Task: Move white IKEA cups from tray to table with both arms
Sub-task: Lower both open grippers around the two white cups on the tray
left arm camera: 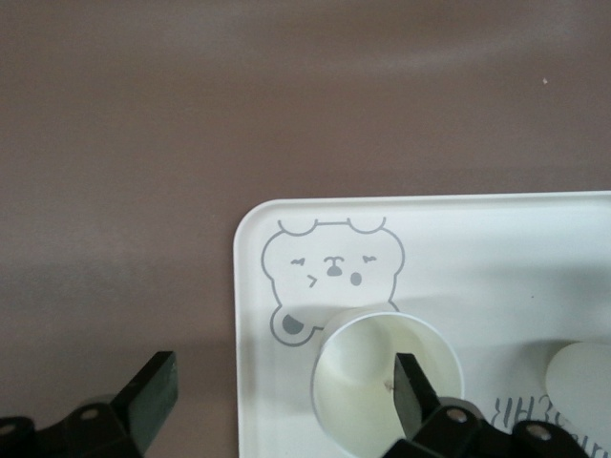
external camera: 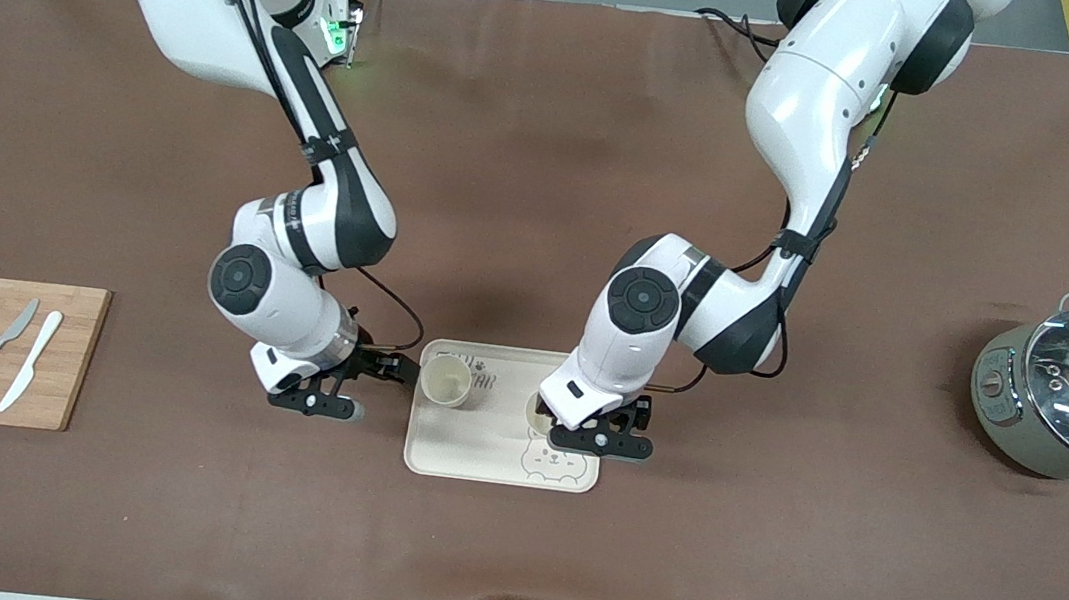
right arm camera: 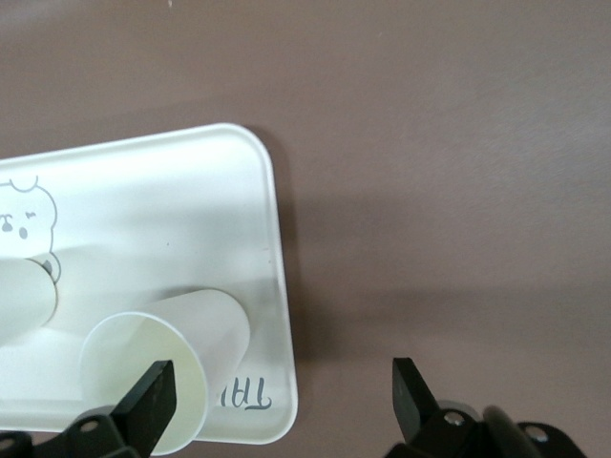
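Robot lab: two arms [external camera: 308, 164] at a brown-covered table [external camera: 505, 558].

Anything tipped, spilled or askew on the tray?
Nothing stands out. Both cups stand upright on the tray. The left gripper is open with one finger above a cup; the right gripper is open beside the tray.

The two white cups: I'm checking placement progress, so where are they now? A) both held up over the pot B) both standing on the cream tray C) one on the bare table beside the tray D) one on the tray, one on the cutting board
B: both white cups stand upright on the cream tray, and neither gripper is shut on one.
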